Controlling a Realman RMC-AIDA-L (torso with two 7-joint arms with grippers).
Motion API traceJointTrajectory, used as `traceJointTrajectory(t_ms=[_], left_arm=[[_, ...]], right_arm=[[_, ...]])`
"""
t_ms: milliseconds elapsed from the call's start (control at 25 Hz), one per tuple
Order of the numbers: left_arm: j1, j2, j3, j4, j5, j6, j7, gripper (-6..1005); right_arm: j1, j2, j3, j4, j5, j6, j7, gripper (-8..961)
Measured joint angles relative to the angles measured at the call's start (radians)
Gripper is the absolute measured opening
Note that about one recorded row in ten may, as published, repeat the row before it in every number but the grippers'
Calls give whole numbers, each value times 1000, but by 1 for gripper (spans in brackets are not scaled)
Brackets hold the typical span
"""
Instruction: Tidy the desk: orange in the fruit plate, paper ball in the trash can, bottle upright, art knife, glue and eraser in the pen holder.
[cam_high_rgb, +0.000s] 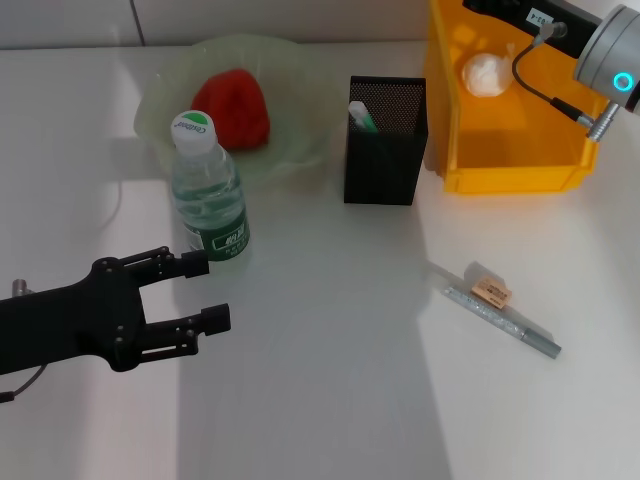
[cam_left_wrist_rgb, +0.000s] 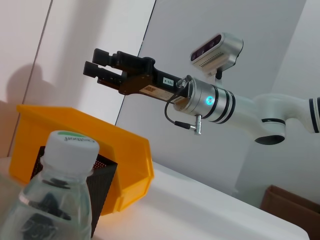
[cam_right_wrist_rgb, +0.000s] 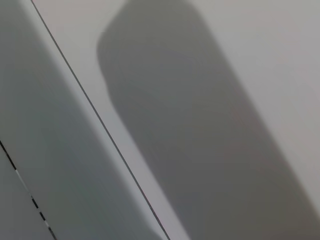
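On desk at 4 o'clock of pen holder (cam_high_rgb: 385, 142): art knife (cam_high_rgb: 503, 321), long axis 10-to-4 o'clock, eraser (cam_high_rgb: 491, 291) touching it. Right tool (cam_left_wrist_rgb: 105, 70), fingers slightly parted, empty, above trash can (cam_high_rgb: 505, 150); nearer arm. Left tool (cam_high_rgb: 205, 292) open, empty, beside upright bottle (cam_high_rgb: 209, 190).

Bare desk (cam_high_rgb: 330, 380) lies open; bottle (cam_high_rgb: 208, 195) stands just before left pincer (cam_high_rgb: 208, 292).

Bright even light, soft shadows, right wrist view blurred
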Motion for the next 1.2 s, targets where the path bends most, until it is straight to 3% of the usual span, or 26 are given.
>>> traceJointTrajectory(t_ms=[120,280,360,400,440,560,600,720,760,800,840,880,920,960,1000,1200], left_arm=[[1,-1,0,0,1,0,1,786],[2,-1,0,-2,2,3,4,786],[2,-1,1,-6,2,4,5,786],[2,-1,2,-10,2,4,5,786],[2,-1,2,-10,2,4,5,786],[-2,0,6,-12,2,5,6,786],[-3,1,7,-12,2,5,6,786],[-6,1,8,-12,2,5,5,786],[-6,1,8,-12,2,5,5,786],[-7,1,8,-12,2,5,4,786],[-7,1,8,-12,2,5,3,786],[-7,1,8,-12,2,5,3,786],[-9,0,8,-12,2,5,1,786],[-9,0,8,-12,2,5,1,786],[-10,-1,8,-12,3,5,1,786],[-15,-3,8,-12,3,5,1,786]], right_arm=[[-9,0,0,-3,1,-17,2,481],[-41,-3,2,-44,-2,-91,31,559],[-66,-8,-6,-105,-24,-133,85,598],[-92,-18,-10,-202,-89,-185,180,617],[-92,-18,-10,-202,-89,-185,180,617],[-117,-36,-1,-412,-288,-302,384,616],[-118,-41,13,-569,-444,-397,516,616],[-101,-42,22,-802,-674,-553,701,615],[-101,-42,22,-802,-674,-553,701,615],[-76,-39,17,-937,-808,-667,818,614],[-59,-37,9,-993,-874,-720,869,614],[-59,-37,9,-993,-874,-720,869,614],[-23,-31,-17,-1085,-1006,-808,950,614],[-23,-31,-17,-1085,-1006,-808,950,613],[6,-26,-59,-1134,-1137,-860,1005,613],[39,-17,-150,-1127,-1363,-899,1054,612]])
